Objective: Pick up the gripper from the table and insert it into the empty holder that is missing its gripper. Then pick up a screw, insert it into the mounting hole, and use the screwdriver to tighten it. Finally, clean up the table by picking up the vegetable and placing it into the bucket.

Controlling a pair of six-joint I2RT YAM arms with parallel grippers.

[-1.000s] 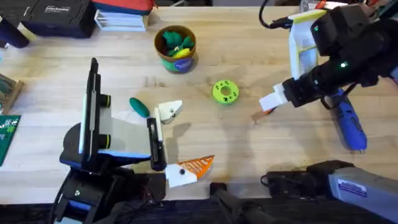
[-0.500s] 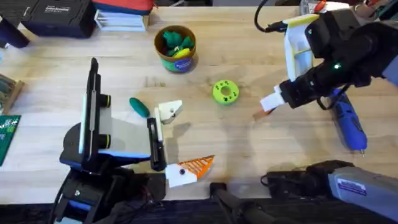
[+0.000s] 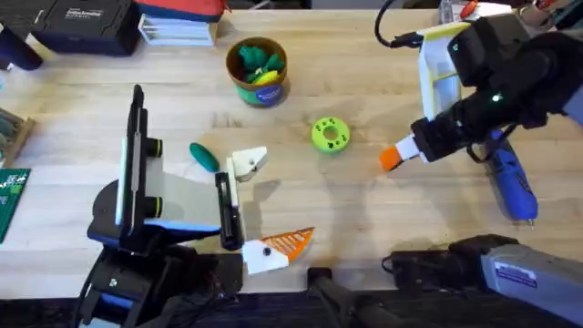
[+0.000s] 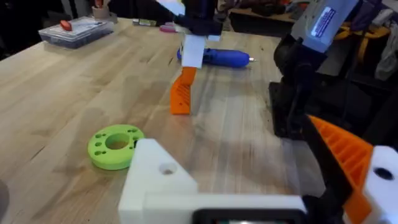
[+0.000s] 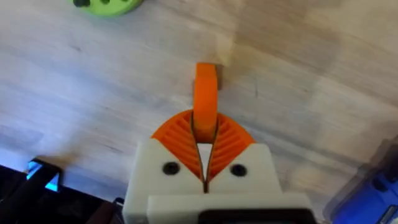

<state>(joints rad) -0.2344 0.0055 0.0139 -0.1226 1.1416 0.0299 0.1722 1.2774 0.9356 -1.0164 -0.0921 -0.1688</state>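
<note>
My right gripper (image 3: 401, 153) is shut on the orange ribbed gripper piece (image 3: 390, 158), right of the table's middle. The right wrist view shows the piece (image 5: 206, 93) pinched between my orange pads (image 5: 177, 134). Seen from the left wrist, it (image 4: 181, 93) hangs upright with its lower end close to the table. My left gripper (image 3: 278, 202) is open at the front left. One of its fingers is a bare white holder (image 3: 248, 162), the other (image 3: 290, 242) carries an orange pad. A dark green vegetable (image 3: 204, 156) lies beside the holder. The bucket (image 3: 258, 87) stands behind it. The blue screwdriver (image 3: 510, 182) lies at the right.
A bright green disc with holes (image 3: 330, 135) lies between the bucket and my right gripper. At the right arm's wrist is a white and yellow part (image 3: 435, 64). Black cases and boxes (image 3: 82, 23) line the back left edge. A green circuit board (image 3: 11, 196) sits at the far left.
The right gripper has taken hold of the orange piece and raised it a little off the table, so it now shows at the fingertips. The left arm has not moved.
</note>
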